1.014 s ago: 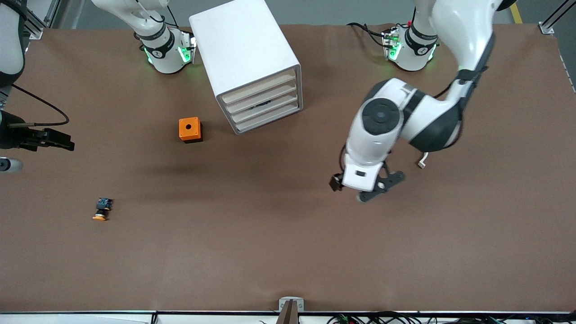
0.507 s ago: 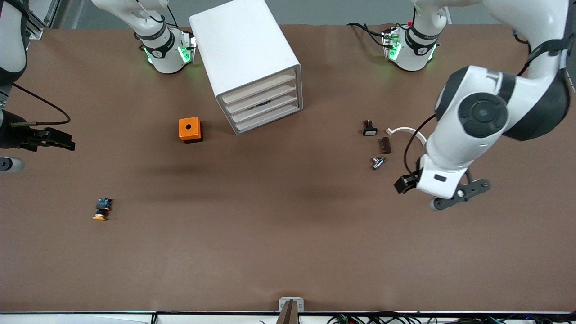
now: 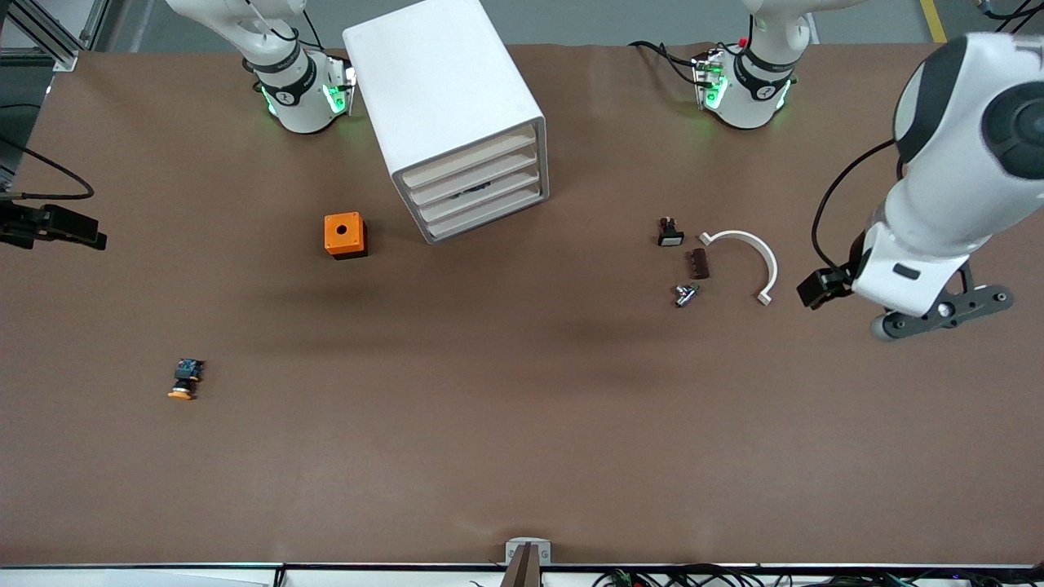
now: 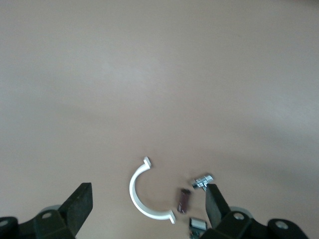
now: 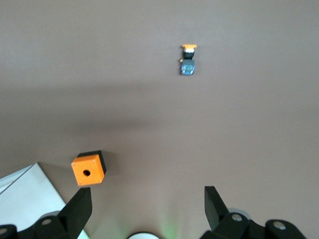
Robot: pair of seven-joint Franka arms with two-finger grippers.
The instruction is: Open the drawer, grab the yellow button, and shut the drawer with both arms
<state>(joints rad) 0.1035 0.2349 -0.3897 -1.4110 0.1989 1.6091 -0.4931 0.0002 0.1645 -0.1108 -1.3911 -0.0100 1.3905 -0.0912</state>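
The white cabinet (image 3: 444, 98) stands between the two arm bases, and each drawer (image 3: 477, 191) in its stack of four is pushed in. The button (image 3: 186, 380) lies on its side on the brown table, toward the right arm's end and nearer the front camera than the cabinet. It also shows in the right wrist view as the button (image 5: 188, 59). My left gripper (image 3: 942, 312) hangs open and empty over the table at the left arm's end; the same left gripper (image 4: 149, 199) looks down on small parts. My right gripper (image 3: 81, 232) hovers open and empty at the table's edge, and this right gripper (image 5: 148, 201) faces the cabinet corner (image 5: 22, 199).
An orange cube with a hole (image 3: 344, 235) sits beside the cabinet, seen too as the cube (image 5: 88, 169). Beside the left gripper lie a white half ring (image 3: 750, 253), a brown piece (image 3: 699, 263), a metal part (image 3: 685, 294) and a black-and-white part (image 3: 670, 233).
The left arm has swung from over the middle of the table toward its own end, uncovering the small parts. The right gripper has drawn back a little toward the table's edge.
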